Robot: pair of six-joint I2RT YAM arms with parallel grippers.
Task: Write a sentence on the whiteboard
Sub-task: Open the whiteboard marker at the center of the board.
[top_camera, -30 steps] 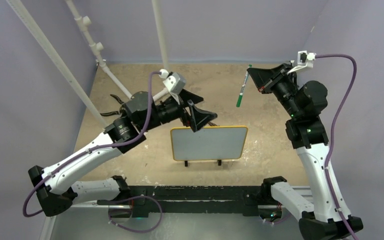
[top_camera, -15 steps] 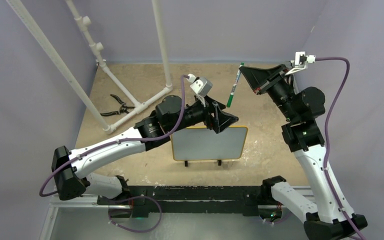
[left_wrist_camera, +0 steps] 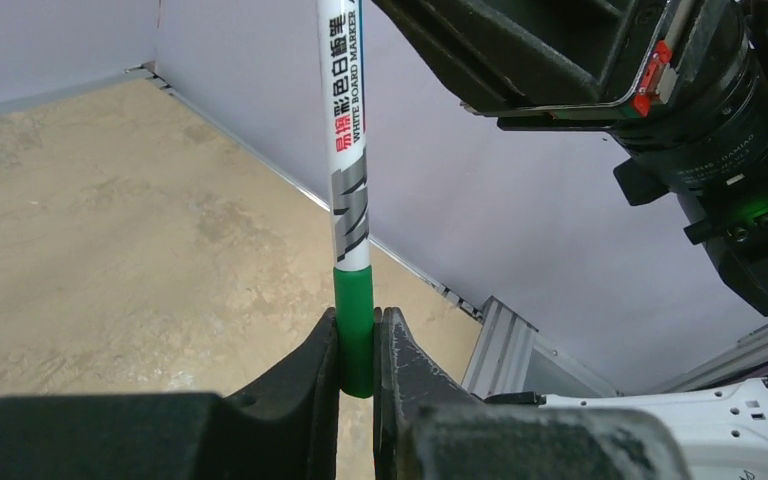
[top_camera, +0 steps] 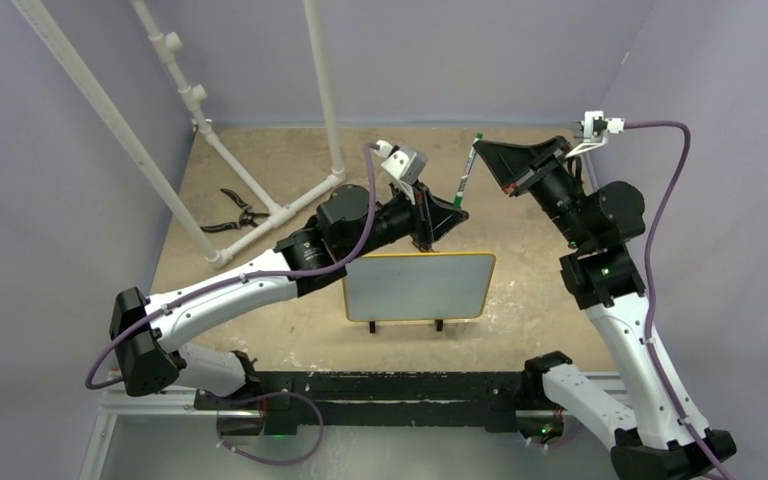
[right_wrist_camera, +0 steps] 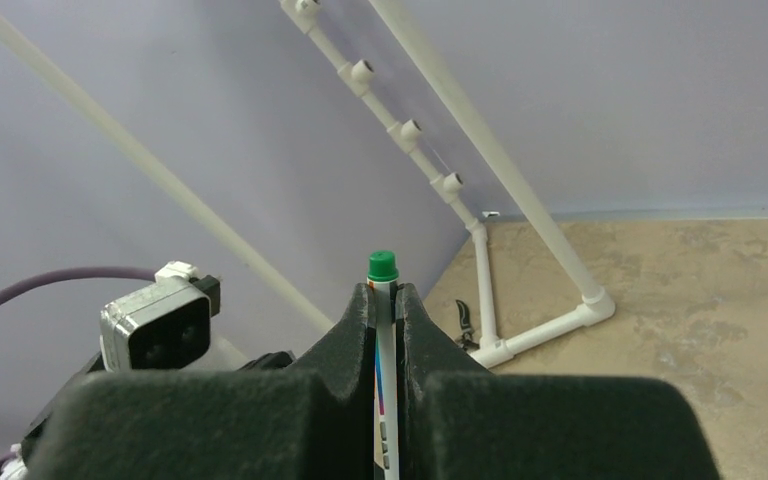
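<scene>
**Both claws on the marker, board untouched**

Nearest the arm bases: the whiteboard (top_camera: 418, 288) stands upright on its two black feet on the tan table (top_camera: 520, 240). It has a yellow frame and a plain white face.

Just behind its top edge, the left gripper (top_camera: 454, 209) is clenched on the green cap (left_wrist_camera: 356, 330) at the lower end of the marker (top_camera: 467, 178). The left wrist view shows both jaws pressed against the cap.

The right gripper (top_camera: 480, 152) is clamped on the barrel near the upper end, where a green end plug pokes past its fingers (right_wrist_camera: 358, 325). The marker is slightly tilted and apart from the board.

Farther back left, black pliers (top_camera: 230, 212) lie beside the white pipe frame (top_camera: 325, 90).
</scene>
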